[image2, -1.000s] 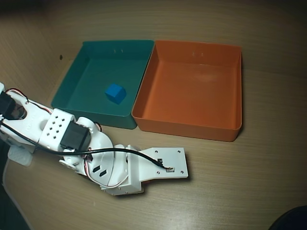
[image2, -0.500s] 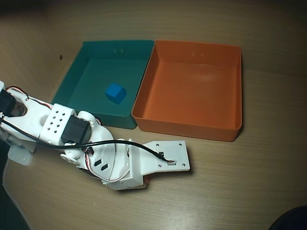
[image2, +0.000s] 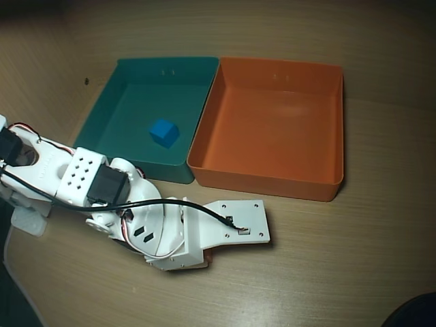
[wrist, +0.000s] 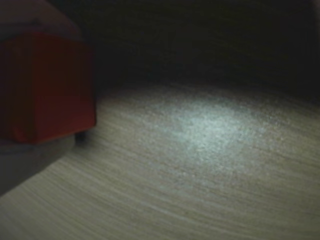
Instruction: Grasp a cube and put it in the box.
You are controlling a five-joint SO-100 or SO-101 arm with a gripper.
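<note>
In the wrist view the orange cube (wrist: 45,85) fills the left edge, close to the lens. It sits between a pale lower finger (wrist: 27,162) and a dark upper finger (wrist: 30,12), so my gripper (wrist: 52,87) is shut on the cube just over the wooden table. In the overhead view the white arm (image2: 102,187) lies low across the lower left, and its wrist plate (image2: 235,228) hides the gripper and the cube. The orange box (image2: 266,180) stands behind the wrist plate, to the upper right, with nothing in it.
A teal-green tray (image2: 102,119) adjoins the box's left side and holds a blue cube (image2: 164,133). A black cable (image2: 184,204) runs over the arm. A dark object (image2: 415,313) shows at the lower right corner. The table edge curves at the lower left.
Between one second and half a second ago the arm and wrist plate shifted slightly right and turned a little. Since then nothing has visibly moved.
</note>
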